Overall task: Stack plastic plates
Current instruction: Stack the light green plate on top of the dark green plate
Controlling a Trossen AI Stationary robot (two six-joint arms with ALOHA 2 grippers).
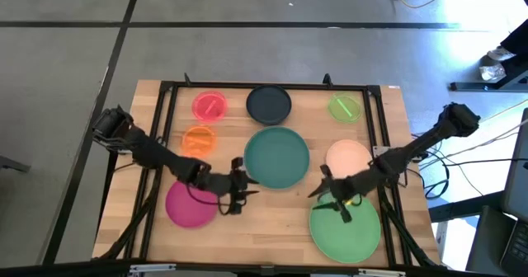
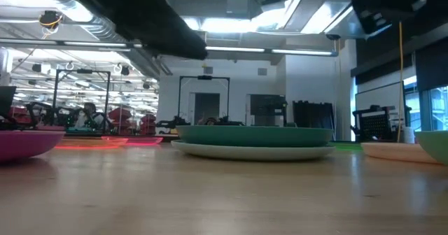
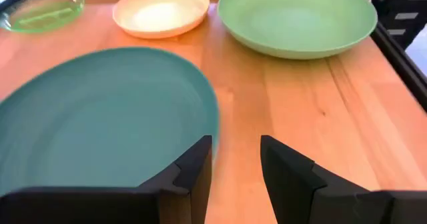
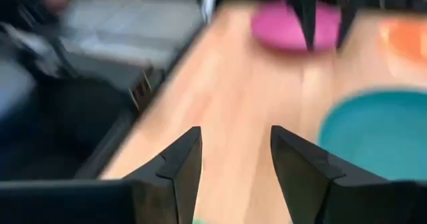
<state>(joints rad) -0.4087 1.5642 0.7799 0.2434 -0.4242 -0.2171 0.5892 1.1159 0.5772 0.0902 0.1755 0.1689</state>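
A large teal plate (image 1: 276,157) lies mid-table; in the low view the teal plate (image 2: 253,133) rests on a pale grey plate (image 2: 253,150). A magenta plate (image 1: 188,207) lies near-left, a large green plate (image 1: 345,227) near-right and a peach plate (image 1: 348,156) beyond it. A black plate (image 1: 269,104) and small red (image 1: 209,105), orange (image 1: 198,139) and green (image 1: 345,108) plates lie farther back. My left gripper (image 1: 239,193) hovers open between the magenta and teal plates (image 3: 100,117). My right gripper (image 1: 332,196) hovers open over the green plate's far rim.
A black metal frame (image 1: 165,91) runs around the wooden table top. Bare wood (image 1: 272,227) lies between the magenta and green plates at the near edge. In the right wrist view the left gripper (image 4: 323,17) shows farther off, above the magenta plate (image 4: 287,27).
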